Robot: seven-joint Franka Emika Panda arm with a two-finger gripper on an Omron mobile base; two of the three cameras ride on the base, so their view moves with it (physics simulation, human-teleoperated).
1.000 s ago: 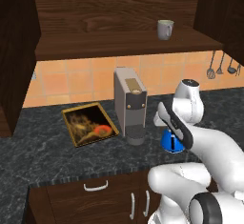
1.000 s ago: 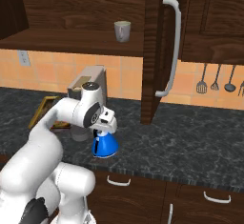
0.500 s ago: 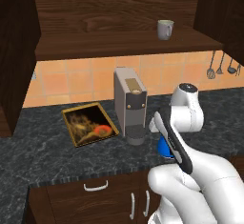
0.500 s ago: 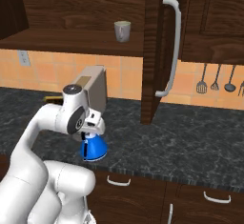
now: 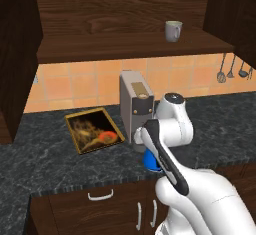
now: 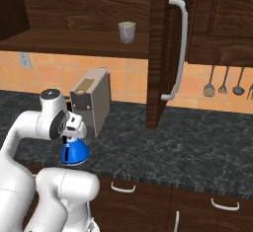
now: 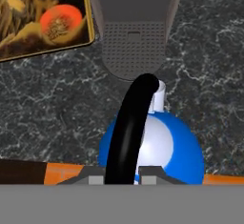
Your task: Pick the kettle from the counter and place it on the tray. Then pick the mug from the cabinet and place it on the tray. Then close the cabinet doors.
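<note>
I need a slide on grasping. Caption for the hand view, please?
The hand grips the blue kettle's black handle above the dark counter, coffee machine and tray beyond.

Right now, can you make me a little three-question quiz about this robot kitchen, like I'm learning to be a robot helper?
1. True or false: the mug is on the tray.
2. What is the end effector closed around? A) the mug's handle B) the kettle's black handle C) a cabinet door handle
3. Fill in: the grey coffee machine stands on the counter between the tray and the ____ kettle.

Key
1. False: it sits on the cabinet shelf.
2. B
3. blue
</note>
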